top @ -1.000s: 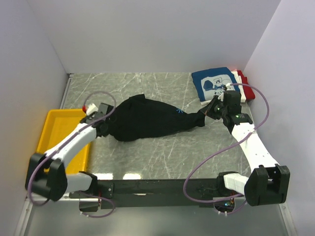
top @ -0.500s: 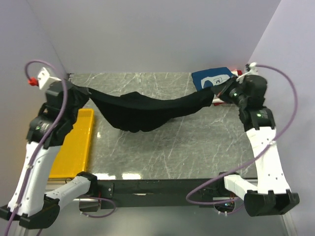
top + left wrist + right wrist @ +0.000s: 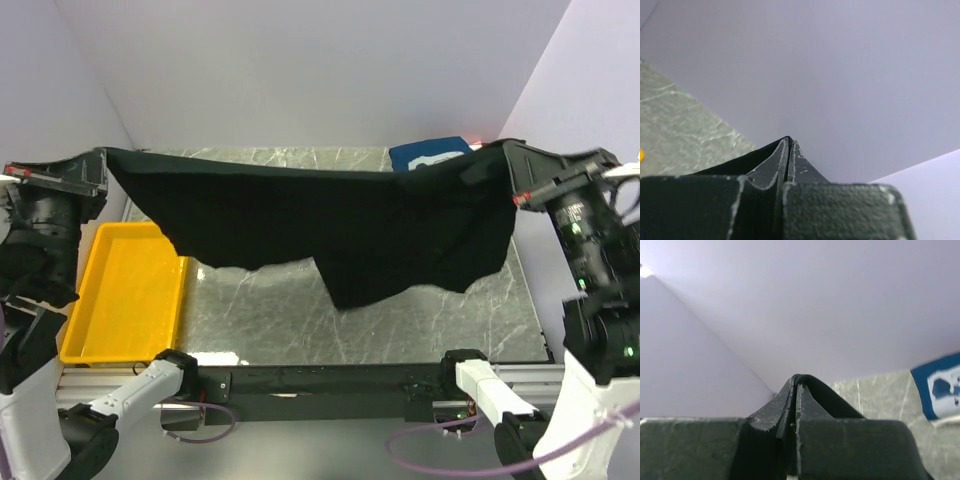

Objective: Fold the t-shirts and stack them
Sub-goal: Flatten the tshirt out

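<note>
A large black t-shirt (image 3: 330, 225) hangs spread out in the air above the table, stretched between both raised arms. My left gripper (image 3: 102, 158) is shut on its left top corner and my right gripper (image 3: 507, 152) is shut on its right top corner. Black cloth (image 3: 735, 165) trails off beside the closed left fingers (image 3: 771, 167), and a fold of it (image 3: 837, 397) wraps over the closed right fingers (image 3: 775, 407). A folded blue t-shirt with white print (image 3: 430, 155) (image 3: 942, 390) lies at the back right, mostly hidden behind the black one.
A yellow tray (image 3: 125, 300) sits at the table's left edge, below the left arm. Grey marble tabletop (image 3: 420, 320) shows under the hanging shirt. Pale walls close in the back and both sides.
Both arms have risen and moved apart. The black t-shirt went from a bunched heap on the table to a sagging band, and now hangs spread wide in the air.
</note>
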Motion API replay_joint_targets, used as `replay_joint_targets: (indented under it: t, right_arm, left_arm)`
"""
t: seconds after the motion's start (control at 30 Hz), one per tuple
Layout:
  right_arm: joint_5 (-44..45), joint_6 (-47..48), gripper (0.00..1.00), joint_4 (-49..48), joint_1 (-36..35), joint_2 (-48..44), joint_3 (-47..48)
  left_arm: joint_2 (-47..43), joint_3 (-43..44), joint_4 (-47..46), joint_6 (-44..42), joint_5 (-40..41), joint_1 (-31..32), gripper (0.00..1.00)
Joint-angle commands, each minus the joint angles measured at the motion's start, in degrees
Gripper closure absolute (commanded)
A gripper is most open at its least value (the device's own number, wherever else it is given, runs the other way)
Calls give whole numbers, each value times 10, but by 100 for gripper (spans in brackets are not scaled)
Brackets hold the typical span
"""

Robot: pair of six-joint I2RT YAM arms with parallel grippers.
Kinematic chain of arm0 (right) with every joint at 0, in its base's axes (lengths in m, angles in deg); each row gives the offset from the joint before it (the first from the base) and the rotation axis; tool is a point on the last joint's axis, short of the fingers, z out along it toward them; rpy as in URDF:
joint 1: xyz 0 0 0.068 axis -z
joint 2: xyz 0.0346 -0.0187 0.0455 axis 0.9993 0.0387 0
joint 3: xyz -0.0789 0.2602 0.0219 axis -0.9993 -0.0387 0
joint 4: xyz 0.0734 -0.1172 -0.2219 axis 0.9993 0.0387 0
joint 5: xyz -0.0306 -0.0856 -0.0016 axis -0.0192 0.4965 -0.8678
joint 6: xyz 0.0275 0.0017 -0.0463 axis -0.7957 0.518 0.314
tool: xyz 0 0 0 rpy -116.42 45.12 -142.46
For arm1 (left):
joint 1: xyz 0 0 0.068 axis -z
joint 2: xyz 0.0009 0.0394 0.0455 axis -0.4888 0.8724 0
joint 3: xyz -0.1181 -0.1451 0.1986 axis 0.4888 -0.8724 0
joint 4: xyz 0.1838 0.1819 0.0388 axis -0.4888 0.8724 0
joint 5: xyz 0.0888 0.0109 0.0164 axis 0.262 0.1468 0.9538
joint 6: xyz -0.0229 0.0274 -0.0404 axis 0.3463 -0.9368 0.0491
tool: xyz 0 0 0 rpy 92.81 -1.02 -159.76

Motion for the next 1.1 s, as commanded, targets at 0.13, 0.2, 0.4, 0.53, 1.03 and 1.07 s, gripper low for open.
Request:
replay_joint_targets:
  t: [0.13, 0.2, 0.4, 0.53, 1.03, 1.07]
  right_arm:
    - [-3, -5, 100, -106, 4, 11, -63]
    - [-14, -16, 100, -139, 4, 24, -82]
    - [-34, -31, 100, -281, 4, 124, -132]
    - [-50, -51, 100, -345, 4, 231, -76]
    - [-24, -56, 100, -430, 20, 418, 200]
    - [-22, -55, 100, -442, 21, 403, 174]
  left_arm:
    - [32, -32, -100, -37, 27, -2, 100]
    - [50, -55, -145, -51, 35, -2, 100]
    - [175, -76, -263, -74, -32, -48, 100]
    - [296, -25, -335, -65, -128, -107, 100]
    - [450, 192, -452, -15, -302, -265, 100]
    - [442, 177, -450, -13, -305, -271, 100]
